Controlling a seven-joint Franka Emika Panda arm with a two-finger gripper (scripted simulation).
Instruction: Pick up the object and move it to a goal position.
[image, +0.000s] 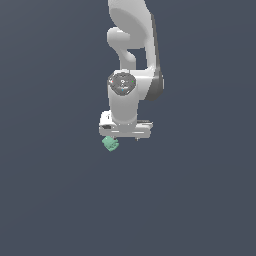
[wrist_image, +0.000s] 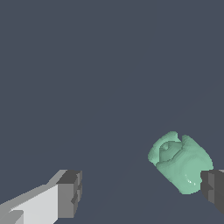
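The object (wrist_image: 180, 162) is a small mint-green lumpy blob with creased lobes, lying on the dark grey floor. In the exterior view the object (image: 110, 144) peeks out just under the white hand, toward the exterior view's left. My gripper (wrist_image: 142, 192) is open, its jaws spread wide. One grey fingertip (wrist_image: 213, 187) sits right against the blob's edge; the other fingertip (wrist_image: 70, 192) is far from it. In the exterior view the gripper (image: 125, 135) hangs low above the floor, its fingers mostly hidden behind the hand.
The white arm (image: 132, 60) rises from the hand to the top of the exterior view. Around it lies only plain dark grey floor (image: 200, 200).
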